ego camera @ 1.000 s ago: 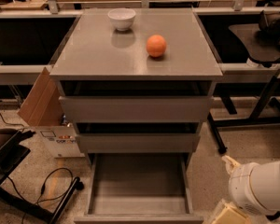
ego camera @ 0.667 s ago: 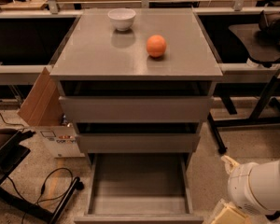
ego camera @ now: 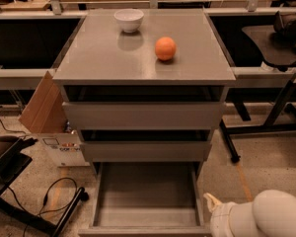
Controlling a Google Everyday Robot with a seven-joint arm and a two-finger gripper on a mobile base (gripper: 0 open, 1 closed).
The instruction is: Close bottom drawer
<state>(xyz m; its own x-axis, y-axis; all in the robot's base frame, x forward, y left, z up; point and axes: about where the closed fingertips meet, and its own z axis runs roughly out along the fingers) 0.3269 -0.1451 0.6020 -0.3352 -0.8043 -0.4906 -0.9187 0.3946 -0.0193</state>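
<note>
— Where the cabinet [ego camera: 103, 63] meets the floor, we see the bottom drawer [ego camera: 147, 194] pulled right out, its shallow grey tray facing us and its front panel at the lower edge of the view.

— And the gripper?

— We find the gripper [ego camera: 210, 202] low in the right corner, just beside the drawer's right wall, at the end of the white arm [ego camera: 274, 214]. It is open, we can tell.

— What else do we have?

— On the cabinet top, a white bowl [ego camera: 129, 19] at the back and an orange [ego camera: 165, 48] nearer us, apart. A cardboard box [ego camera: 42, 107] stands by the cabinet's left side.
</note>
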